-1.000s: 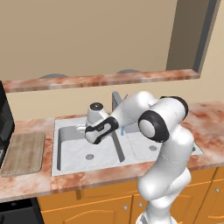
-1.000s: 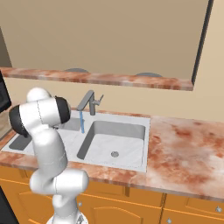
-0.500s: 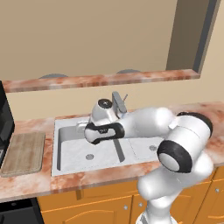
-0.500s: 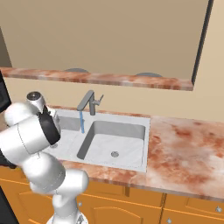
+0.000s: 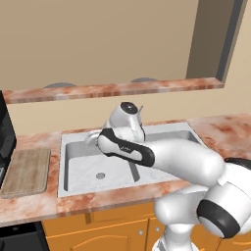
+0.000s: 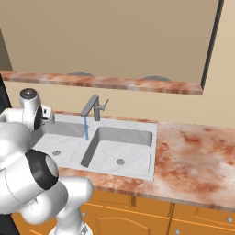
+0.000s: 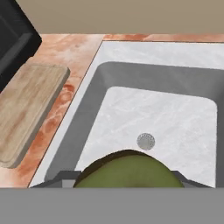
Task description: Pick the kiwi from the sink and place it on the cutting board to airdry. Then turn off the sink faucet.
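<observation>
Swung leftward over the sink's (image 5: 78,188) left basin, the gripper (image 7: 124,184), jaws clamped on the kiwi (image 7: 127,170), should stay level and clear the left rim toward the cutting board (image 5: 27,171).

Mottled reddish-pink stone surface (image 6: 197,151) over orange-brown wooden cabinet fronts (image 6: 137,215). Matching stone ledge (image 5: 112,89) above, against tan wall (image 5: 98,39). Black appliance (image 7: 15,46) at left.

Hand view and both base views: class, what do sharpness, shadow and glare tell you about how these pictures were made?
Hand view: the kiwi is soft-edged and cropped, while the cutting board grain is mildly blurred. Left base view: flat, even light, with faint shading inside the sink and no glare. Right base view: the faucet shows no highlights; its blue water stream looks flat.
</observation>
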{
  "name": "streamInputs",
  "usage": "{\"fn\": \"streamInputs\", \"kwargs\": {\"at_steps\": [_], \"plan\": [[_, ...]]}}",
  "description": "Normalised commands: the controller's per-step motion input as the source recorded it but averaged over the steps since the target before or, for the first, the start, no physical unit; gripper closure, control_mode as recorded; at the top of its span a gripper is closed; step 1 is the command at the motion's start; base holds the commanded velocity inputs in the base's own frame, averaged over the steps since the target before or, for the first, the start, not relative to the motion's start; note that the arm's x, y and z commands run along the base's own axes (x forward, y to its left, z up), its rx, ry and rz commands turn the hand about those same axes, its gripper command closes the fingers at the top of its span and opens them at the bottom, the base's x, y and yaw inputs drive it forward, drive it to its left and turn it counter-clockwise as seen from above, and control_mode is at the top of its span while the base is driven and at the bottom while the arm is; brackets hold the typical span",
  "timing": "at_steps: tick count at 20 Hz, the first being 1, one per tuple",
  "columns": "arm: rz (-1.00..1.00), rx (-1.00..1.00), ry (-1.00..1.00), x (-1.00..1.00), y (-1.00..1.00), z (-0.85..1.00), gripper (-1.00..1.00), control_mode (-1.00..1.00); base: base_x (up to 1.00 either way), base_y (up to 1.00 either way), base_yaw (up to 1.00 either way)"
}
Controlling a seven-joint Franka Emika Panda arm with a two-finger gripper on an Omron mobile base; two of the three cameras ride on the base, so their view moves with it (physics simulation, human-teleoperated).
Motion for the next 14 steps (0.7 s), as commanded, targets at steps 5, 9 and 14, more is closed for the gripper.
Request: {"fn": "streamInputs", "kwargs": {"at_steps": [5, 9, 14], "plan": [[0.14, 0.0, -0.01, -0.42, 0.27, 0.42, 1.0, -1.0, 0.0, 0.0, 0.0], [0.08, -0.06, -0.05, -0.4, 0.6, 0.0, 1.0, -1.0, 0.0, 0.0, 0.0], [0.07, -0.06, -0.14, -0.36, 0.67, 0.03, 1.0, -1.0, 0.0, 0.0, 0.0]]}}
